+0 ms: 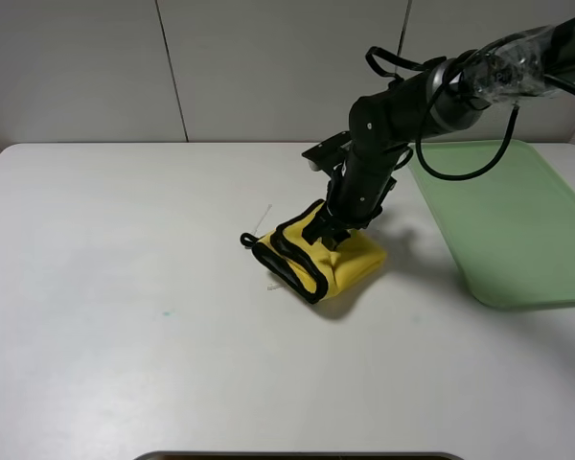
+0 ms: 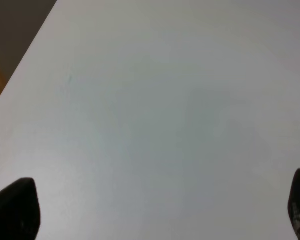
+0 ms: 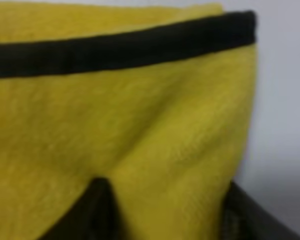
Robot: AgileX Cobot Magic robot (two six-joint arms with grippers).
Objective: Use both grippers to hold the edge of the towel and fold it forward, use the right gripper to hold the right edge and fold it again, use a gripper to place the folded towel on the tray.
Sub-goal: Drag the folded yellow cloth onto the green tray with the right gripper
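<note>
The yellow towel with black trim lies folded in a bundle on the white table, left of the green tray. My right gripper is down on the towel's far edge with the cloth bunched between its fingers. In the right wrist view the yellow towel fills the frame, with a fold pinched between the two dark fingers. My left gripper shows only in the left wrist view, open and empty over bare table, with its fingertips far apart.
The green tray lies at the table's right side, with its near corner about a hand's width from the towel. A pale wall stands behind the table. The right arm's cable loops above the tray's left edge.
</note>
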